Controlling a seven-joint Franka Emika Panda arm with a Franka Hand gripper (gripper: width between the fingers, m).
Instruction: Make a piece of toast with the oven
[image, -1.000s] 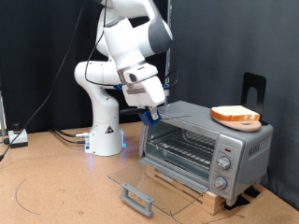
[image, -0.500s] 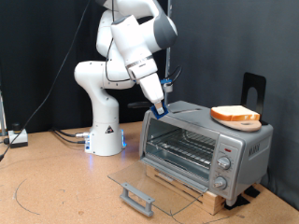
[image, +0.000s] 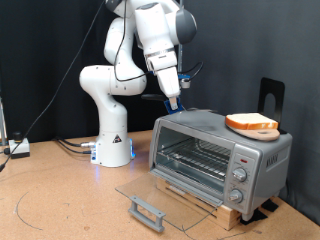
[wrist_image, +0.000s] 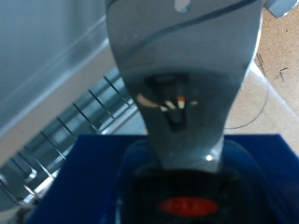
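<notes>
Your gripper (image: 174, 103) hangs above the oven (image: 220, 160), left of the toast (image: 251, 124) on its roof; whether its fingers are open can't be told. The door (image: 165, 205) lies down; a careless sweep could knock the toast off.

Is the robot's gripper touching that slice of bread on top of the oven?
Apart. The exterior view shows the gripper above the oven's far end, with bare oven top between it and the bread.
</notes>
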